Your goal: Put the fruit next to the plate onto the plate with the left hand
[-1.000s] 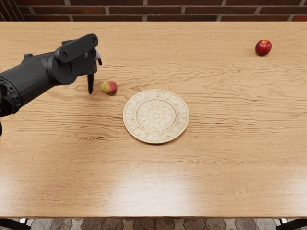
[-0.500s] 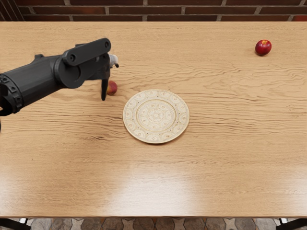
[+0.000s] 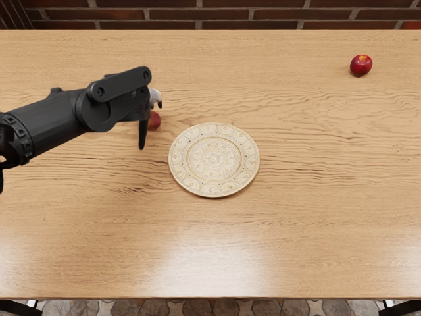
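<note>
Head view, looking down at a slant on a wide wooden counter [image 3: 296,230] with a strip of brick wall [image 3: 197,13] behind its far edge.

A black robot arm [image 3: 46,125] enters from the counter's left edge and reaches toward the middle. At its end, the left robot hand [image 3: 135,104] hangs over the left half of the counter, closer to the far edge than the near one. The robot hand is wide and holds nothing. One dark finger [image 3: 142,135] points straight down, uncurled, with its tip close to the counter surface.

The fruit [image 3: 155,120], small, round and reddish, sits on the counter just to the right of that finger. The robot hand hides its left part, so I cannot tell whether they touch.

A round, cream-coloured plate [image 3: 179,158] with a patterned surface lies flat near the middle of the counter. It sits near the fruit, on its right and a little toward the near edge. The fruit is off the plate, close to its upper left rim with a gap between them.

A red apple [image 3: 360,64] sits well apart from everything else, near the far right corner of the counter.
</note>
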{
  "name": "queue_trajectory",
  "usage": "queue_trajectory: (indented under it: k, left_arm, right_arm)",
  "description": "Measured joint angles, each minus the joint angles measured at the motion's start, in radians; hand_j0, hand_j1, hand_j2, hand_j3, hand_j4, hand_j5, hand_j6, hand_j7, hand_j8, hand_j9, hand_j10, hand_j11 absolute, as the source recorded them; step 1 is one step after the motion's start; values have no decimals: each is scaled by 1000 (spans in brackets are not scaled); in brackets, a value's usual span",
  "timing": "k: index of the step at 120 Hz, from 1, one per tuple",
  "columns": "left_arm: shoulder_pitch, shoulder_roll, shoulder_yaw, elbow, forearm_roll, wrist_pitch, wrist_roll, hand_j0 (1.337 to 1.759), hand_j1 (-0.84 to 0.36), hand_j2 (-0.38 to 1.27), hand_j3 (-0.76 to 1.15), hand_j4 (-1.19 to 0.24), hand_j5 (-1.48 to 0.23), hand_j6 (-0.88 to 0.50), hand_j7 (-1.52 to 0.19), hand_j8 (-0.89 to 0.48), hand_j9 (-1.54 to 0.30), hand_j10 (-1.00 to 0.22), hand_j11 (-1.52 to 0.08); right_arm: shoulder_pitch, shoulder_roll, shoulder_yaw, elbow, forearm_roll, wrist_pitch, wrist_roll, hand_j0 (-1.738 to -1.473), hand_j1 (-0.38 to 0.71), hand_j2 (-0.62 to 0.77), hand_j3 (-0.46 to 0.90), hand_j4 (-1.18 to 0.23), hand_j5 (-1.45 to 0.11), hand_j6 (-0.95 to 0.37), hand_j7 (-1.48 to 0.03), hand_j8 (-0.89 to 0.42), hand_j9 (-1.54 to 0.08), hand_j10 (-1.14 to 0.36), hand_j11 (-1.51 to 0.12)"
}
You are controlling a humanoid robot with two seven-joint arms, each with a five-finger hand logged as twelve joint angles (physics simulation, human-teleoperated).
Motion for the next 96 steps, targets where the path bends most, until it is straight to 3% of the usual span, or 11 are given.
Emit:
queue_trajectory:
  k: [8, 19, 70, 96]
  left_arm:
    - [10, 0, -1, -1, 4, 2, 0, 1658, 74, 51, 0, -232, -291, -105, -299, -168, -303, -242, -302]
    - [9, 0, -1, -1, 7, 3, 0, 1658, 4, 66, 0, -239, -366, -102, -378, -180, -383, -311, -382]
    - [10, 0, -1, -5, -1, -2, 0, 1658, -278, 116, 0, -651, -673, -462, -684, -582, -686, -532, -686]
    - [27, 0, -2, -8, 8, 2, 0, 1654, -286, 269, 0, -676, -728, -476, -751, -589, -773, -586, -770]
  right_arm:
    - [0, 0, 0, 0, 0, 0, 0, -1658, -349, 0, 0, 0, 0, 0, 0, 0, 0, 0, 0]
    - [0, 0, 0, 0, 0, 0, 0, -1658, -349, 0, 0, 0, 0, 0, 0, 0, 0, 0, 0]
    - [0, 0, 0, 0, 0, 0, 0, -1658, -349, 0, 0, 0, 0, 0, 0, 0, 0, 0, 0]
    - [0, 0, 0, 0, 0, 0, 0, -1658, -349, 0, 0, 0, 0, 0, 0, 0, 0, 0, 0]
